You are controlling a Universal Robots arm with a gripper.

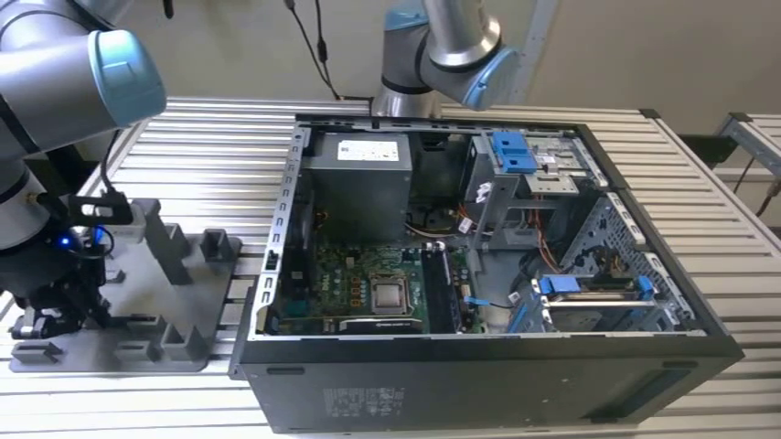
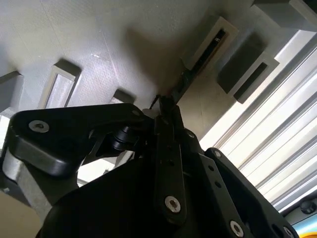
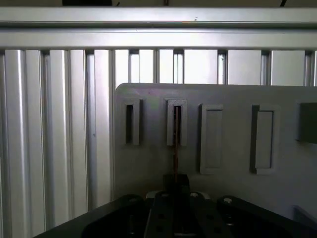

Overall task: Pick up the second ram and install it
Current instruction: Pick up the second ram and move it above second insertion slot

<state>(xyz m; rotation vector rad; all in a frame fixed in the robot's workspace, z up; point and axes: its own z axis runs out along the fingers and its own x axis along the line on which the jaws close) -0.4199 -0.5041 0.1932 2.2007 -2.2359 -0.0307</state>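
Pick-up stage: the end effector (image 3: 176, 181) looks closed on the edge-on second ram (image 3: 176, 141), which stands in a slot of the grey fixture tray (image 3: 233, 188). Freeing it calls for a straight pull along the slot. The open computer case (image 1: 488, 389) sits well apart.

Bench (image 1: 208, 146): silver, ribbed. Tray (image 1: 146, 357): plain grey. Case (image 1: 488, 384): black. Clips (image 1: 515, 153): blue. Motherboard (image 1: 347, 274): green. Ram (image 3: 176, 144): dark. Gripper (image 2: 165, 108): black. Arm (image 1: 37, 64): grey, light-blue joint caps.

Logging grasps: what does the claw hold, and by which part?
The claw appears to grip the second ram by one end; the other end sits in the grey tray.
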